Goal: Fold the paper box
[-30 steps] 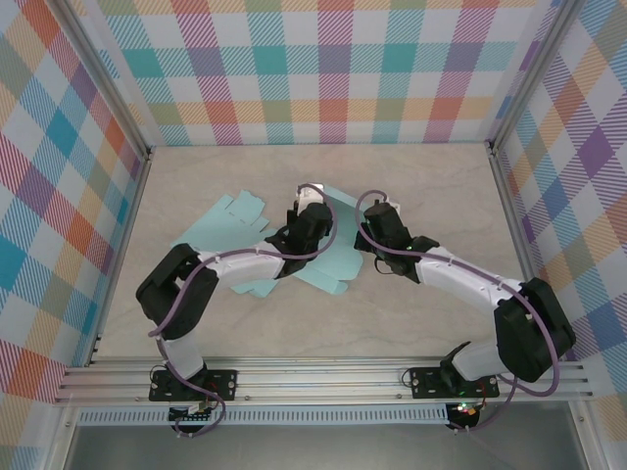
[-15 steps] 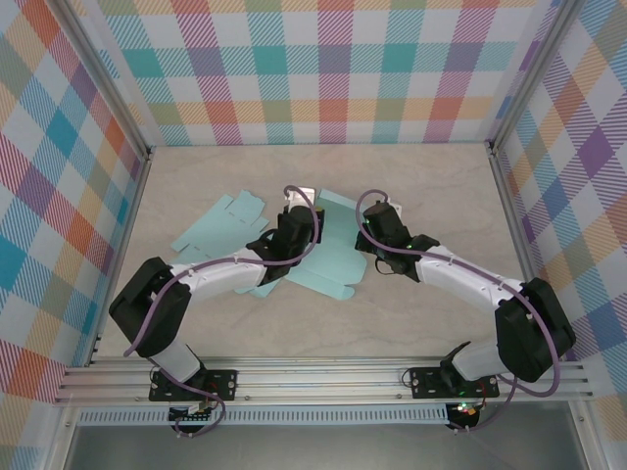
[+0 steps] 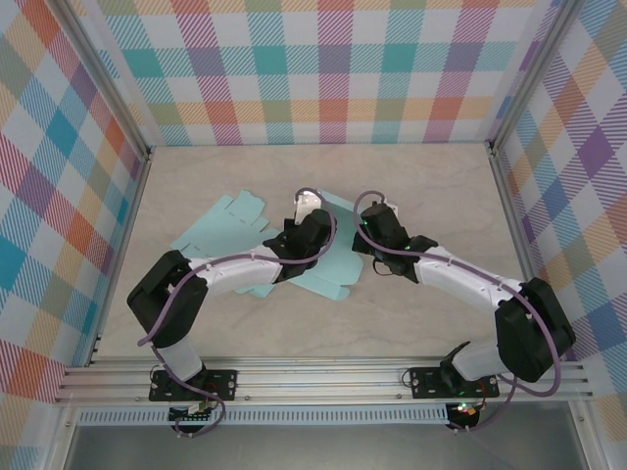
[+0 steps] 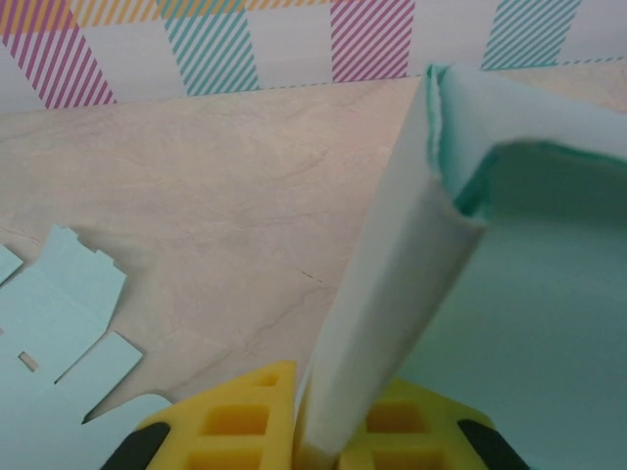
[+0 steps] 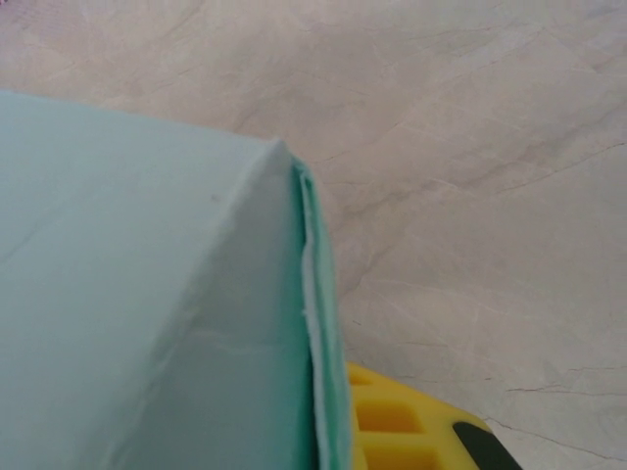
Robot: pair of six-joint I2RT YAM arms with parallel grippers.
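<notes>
The pale teal paper box point(image 3: 331, 276) lies partly folded mid-table between both arms. My left gripper point(image 3: 307, 223) is at its back left edge, and a raised whitish flap point(image 3: 310, 205) stands up there. In the left wrist view that flap point(image 4: 392, 313) runs up from between my yellow fingers point(image 4: 235, 421), which are shut on it point(image 4: 328, 446). My right gripper point(image 3: 365, 235) holds the box's right edge. In the right wrist view the doubled teal edge point(image 5: 318, 323) sits against the one yellow finger point(image 5: 402, 431) that shows, with the box wall point(image 5: 137, 294) to its left.
A second flat teal box blank point(image 3: 220, 223) lies on the table to the left, its notched tabs point(image 4: 59, 323) visible from the left wrist. Checked walls and metal rails point(image 3: 509, 196) enclose the table. Bare tabletop point(image 3: 421, 176) lies behind and in front.
My left gripper shifted left off the flap half a second ago, then came back right and closed on it. The flap now stands higher. The right gripper has barely moved.
</notes>
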